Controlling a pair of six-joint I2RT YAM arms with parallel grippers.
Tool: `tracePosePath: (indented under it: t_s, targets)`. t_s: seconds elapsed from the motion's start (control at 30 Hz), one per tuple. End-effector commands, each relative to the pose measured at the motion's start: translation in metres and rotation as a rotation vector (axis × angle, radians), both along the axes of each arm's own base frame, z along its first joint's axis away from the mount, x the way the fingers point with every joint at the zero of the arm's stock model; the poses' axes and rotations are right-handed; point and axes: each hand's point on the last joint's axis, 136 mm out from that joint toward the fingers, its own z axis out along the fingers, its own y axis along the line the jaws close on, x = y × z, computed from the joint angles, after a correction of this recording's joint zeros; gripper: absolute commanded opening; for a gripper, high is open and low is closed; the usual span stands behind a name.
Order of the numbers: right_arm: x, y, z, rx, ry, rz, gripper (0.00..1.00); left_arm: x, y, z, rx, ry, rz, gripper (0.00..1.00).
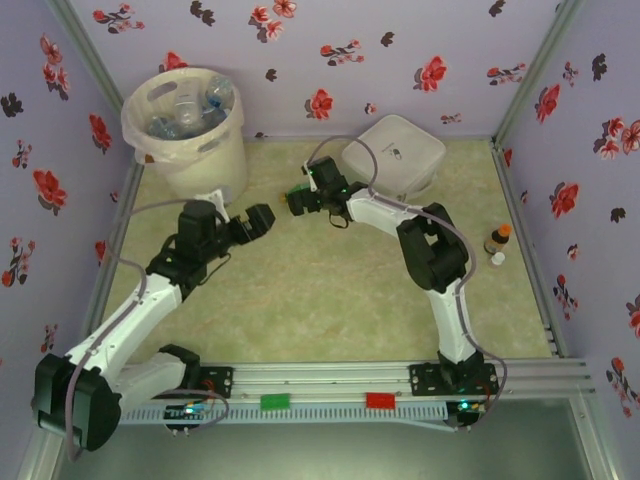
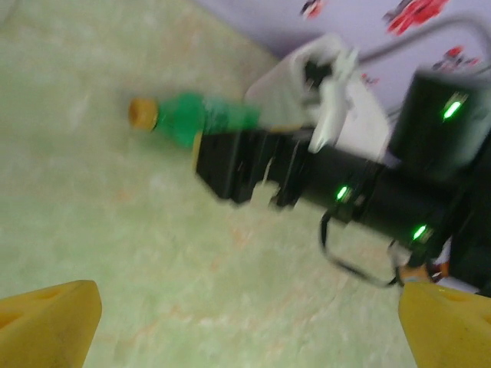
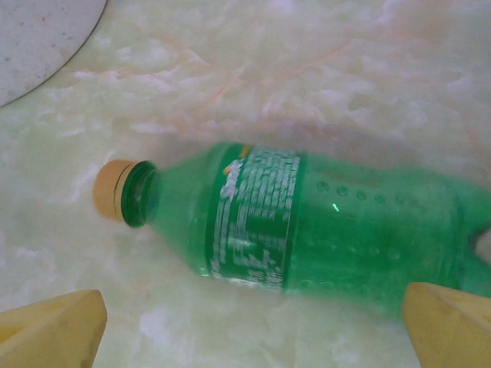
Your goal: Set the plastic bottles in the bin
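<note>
Green bottle (image 3: 307, 222), right-wrist label (image 3: 257, 218), cap (image 3: 111, 189) perhaps yellow

One green bottle (image 3: 307, 222), one bin (image 1: 215, 165), one box (image 1: 395, 150).

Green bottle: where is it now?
Right wrist view shows the green bottle lying on the table below the right gripper; from above, between bin and white box.

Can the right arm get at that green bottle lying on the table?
Probably yes: the right gripper hangs over the green bottle, jaws wide open, with nothing between them.
</note>
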Motion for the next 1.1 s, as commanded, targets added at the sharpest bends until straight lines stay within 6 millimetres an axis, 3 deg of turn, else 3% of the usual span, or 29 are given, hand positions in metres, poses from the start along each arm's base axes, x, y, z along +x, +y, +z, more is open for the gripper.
tracePosePath:
  t_s: [0.0, 0.1, 0.27, 0.43, 0.63, 0.83, 1.0, 1.07]
  targets:
    - [0.001, 0.0, -0.012, -0.016, 0.058, 0.047, 1.0, -0.009, 0.007, -0.029, 0.0, 0.074, 0.067, 1.0]
    - [0.006, 0.0, -0.012, -0.023, 0.069, 0.063, 1.0, -0.007, 0.006, -0.035, -0.015, 0.067, 0.085, 1.0]
    - [0.004, 0.007, -0.003, 0.007, 0.085, 0.096, 1.0, 0.005, 0.004, -0.026, 0.031, 0.02, 0.072, 1.0]
    - [0.018, 0.004, -0.003, 0.067, 0.122, -0.068, 1.0, 0.019, 0.001, -0.025, 0.067, 0.003, 0.072, 1.0]
    - [0.04, 0.004, -0.017, 0.213, 0.15, -0.328, 1.0, 0.02, 0.002, -0.031, 0.055, 0.009, 0.089, 1.0]
    - [0.053, 0.03, -0.042, 0.308, 0.223, -0.413, 0.99, 0.014, 0.017, -0.033, 0.07, 0.001, 0.133, 1.0]
    - [0.056, 0.033, -0.06, 0.294, 0.243, -0.465, 0.9, 0.011, 0.026, -0.032, 0.075, -0.001, 0.161, 1.0]
    - [0.056, 0.029, -0.064, 0.28, 0.243, -0.48, 0.83, 0.011, 0.029, -0.032, 0.076, -0.001, 0.168, 1.0]
